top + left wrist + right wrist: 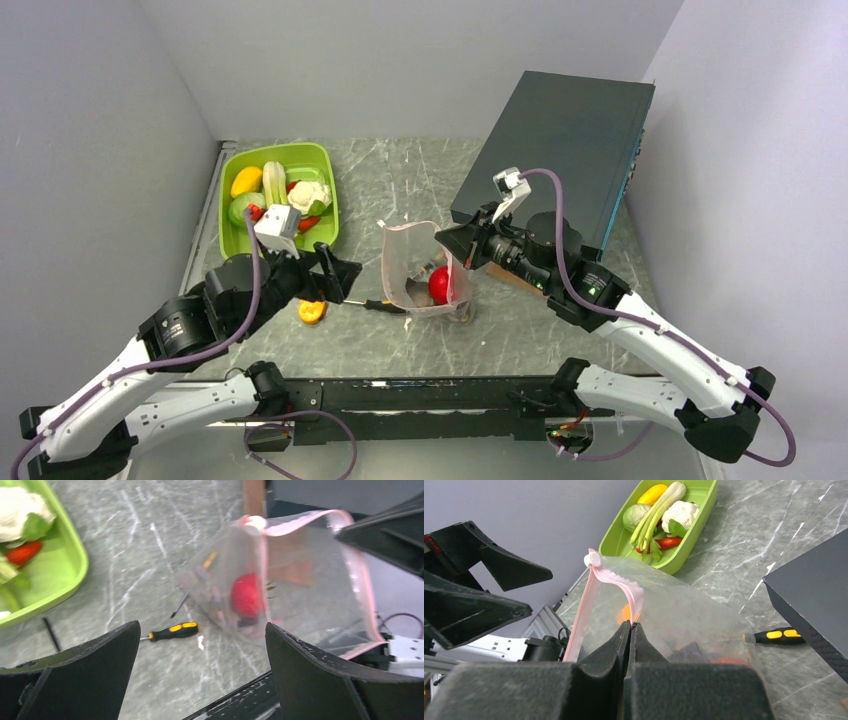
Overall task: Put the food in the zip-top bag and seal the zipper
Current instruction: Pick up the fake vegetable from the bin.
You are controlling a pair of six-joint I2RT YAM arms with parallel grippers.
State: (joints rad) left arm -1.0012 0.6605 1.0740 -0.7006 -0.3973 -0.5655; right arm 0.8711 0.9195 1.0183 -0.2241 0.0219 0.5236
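The zip-top bag (405,270) is pinched in my right jaws, which are pressed together on the zipper (624,581), the pale pink strip along its mouth. The grip sits partway along that strip, and a small white slider (591,558) sits at the strip's far end. The bag hangs upright from this hold in the middle of the surface (400,180), mouth up and gaping, with its lower end down by the surface; I cannot tell whether it rests there. 1 red round piece (439,285) lies inside the bag, low down.

My left jaws are spread wide with nothing between them. They hover just left of the bag, facing its open side and apart from the plastic.

A screwdriver (385,306) with a yellow-and-black handle lies flat on the surface beneath the gap between my left jaws and the bag. A small orange object (312,311) sits on the surface just under my left wrist.

Farther out on the left, the lime-green tray (325,175) stands at the back corner, well apart from the bag. In it lie the white cauliflower (310,192), a light-green leafy head (243,208), a red chili pepper (308,222), a yellow piece (246,181) and a pale stalk (274,182).

Behind my right arm, a black box (560,150) leans against the wall.
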